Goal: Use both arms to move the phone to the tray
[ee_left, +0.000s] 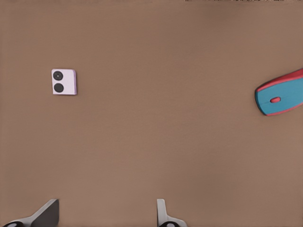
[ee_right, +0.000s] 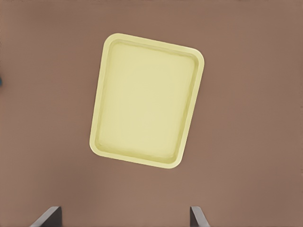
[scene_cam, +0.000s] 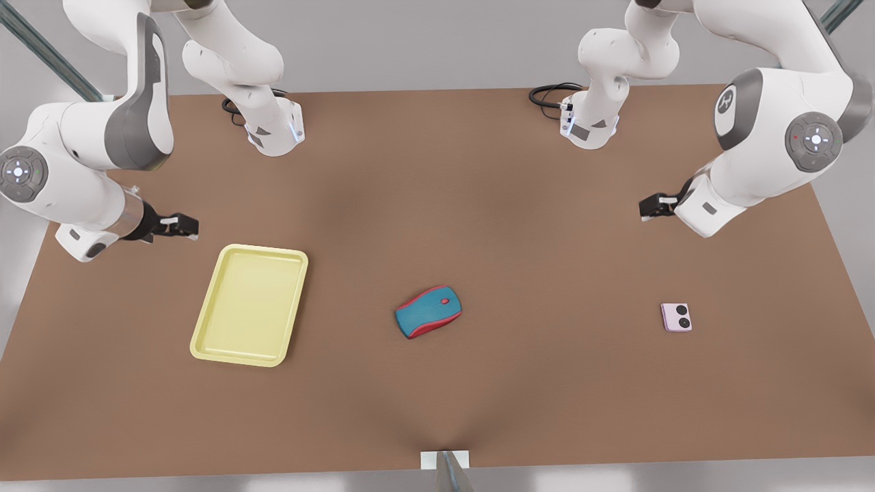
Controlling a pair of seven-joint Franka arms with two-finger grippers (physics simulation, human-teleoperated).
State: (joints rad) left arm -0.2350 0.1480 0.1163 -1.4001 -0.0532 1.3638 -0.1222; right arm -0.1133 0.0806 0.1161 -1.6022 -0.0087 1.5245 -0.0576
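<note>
The pale-pink phone (scene_cam: 676,317) (ee_left: 64,82) lies flat on the brown table at the front view's right, its two black camera circles facing up. My left gripper (scene_cam: 657,205) (ee_left: 105,215) hovers behind it, open, nothing between its fingers (ee_left: 47,213). The pale yellow tray (scene_cam: 250,305) (ee_right: 147,100) rests on the table at the front view's left, with nothing in it. My right gripper (scene_cam: 183,225) (ee_right: 123,217) hangs just behind the tray's far left corner, open and holding nothing.
A teal-and-red computer mouse (scene_cam: 428,311) (ee_left: 281,93) sits mid-table between tray and phone. The two arm bases (scene_cam: 273,130) (scene_cam: 589,126) stand at the table's far edge with black cables. A small mount (scene_cam: 446,461) is at the near edge.
</note>
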